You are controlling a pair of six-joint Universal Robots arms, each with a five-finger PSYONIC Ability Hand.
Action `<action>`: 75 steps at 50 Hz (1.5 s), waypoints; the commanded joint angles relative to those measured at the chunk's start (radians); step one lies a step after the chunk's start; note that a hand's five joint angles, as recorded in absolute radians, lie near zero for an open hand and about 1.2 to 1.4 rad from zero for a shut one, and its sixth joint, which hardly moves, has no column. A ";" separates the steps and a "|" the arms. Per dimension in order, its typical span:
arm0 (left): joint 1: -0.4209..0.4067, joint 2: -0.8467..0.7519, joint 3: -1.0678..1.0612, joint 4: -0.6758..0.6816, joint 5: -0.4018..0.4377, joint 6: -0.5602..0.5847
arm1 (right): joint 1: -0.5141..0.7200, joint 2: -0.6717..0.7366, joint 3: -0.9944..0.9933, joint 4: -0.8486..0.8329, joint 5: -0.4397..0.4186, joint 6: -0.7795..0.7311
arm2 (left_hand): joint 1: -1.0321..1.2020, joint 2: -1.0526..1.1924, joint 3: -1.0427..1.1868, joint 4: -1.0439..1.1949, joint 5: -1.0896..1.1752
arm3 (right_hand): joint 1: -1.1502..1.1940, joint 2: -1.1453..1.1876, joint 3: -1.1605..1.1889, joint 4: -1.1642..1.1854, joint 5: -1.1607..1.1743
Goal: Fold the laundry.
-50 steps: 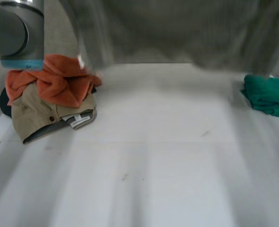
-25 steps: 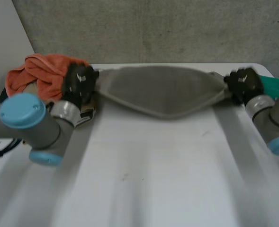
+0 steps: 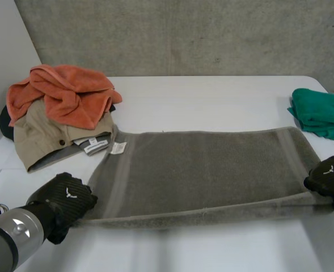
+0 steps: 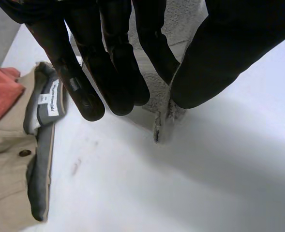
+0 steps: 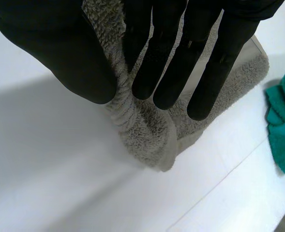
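Note:
A grey towel (image 3: pixel 206 170) is spread across the middle of the white table (image 3: pixel 212 96), its near edge held up off it by both hands, folded lengthwise with a white tag at its far left corner. My left hand (image 3: pixel 64 198) is at the towel's near left corner. In the left wrist view the fingers (image 4: pixel 108 58) and thumb pinch that corner of the towel (image 4: pixel 162 123). My right hand (image 3: pixel 328 178) is at the near right corner. In the right wrist view its fingers (image 5: pixel 171 53) and thumb clamp the bunched end of the towel (image 5: pixel 142 130).
A pile with an orange cloth (image 3: pixel 70 93) on a beige garment (image 3: pixel 42 139) sits at the far left, close to the towel's tag corner. A folded green cloth (image 3: pixel 320 113) lies at the far right. A grey wall stands behind the table.
The towel was held up high, then hung stretched between both hands at the far side. Both hands have drawn it toward the near edge and its far part now lies on the table, with the near edge still held above it.

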 commanded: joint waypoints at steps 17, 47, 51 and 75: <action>-0.101 -0.638 0.549 0.558 -0.061 0.030 | 0.135 0.279 -0.117 -0.781 0.083 0.225 | 0.260 0.196 0.202 0.192 0.218 | 0.277 0.221 0.208 0.199 0.234; -0.040 -0.597 0.934 1.006 -0.135 -0.188 | 0.230 0.329 -0.639 -1.074 0.117 0.563 | 0.260 0.196 0.202 0.192 0.218 | 0.277 0.221 0.208 0.199 0.234; -0.043 -0.597 0.809 1.000 -0.118 -0.189 | 0.228 0.329 -0.556 -1.024 0.086 0.563 | 0.260 0.196 0.202 0.192 0.218 | 0.277 0.221 0.208 0.199 0.234; -0.055 -0.355 -0.004 0.997 -0.070 -0.179 | 0.124 0.232 -0.015 -0.559 -0.053 0.365 | 0.260 0.196 0.202 0.192 0.218 | 0.191 0.135 0.122 0.113 0.148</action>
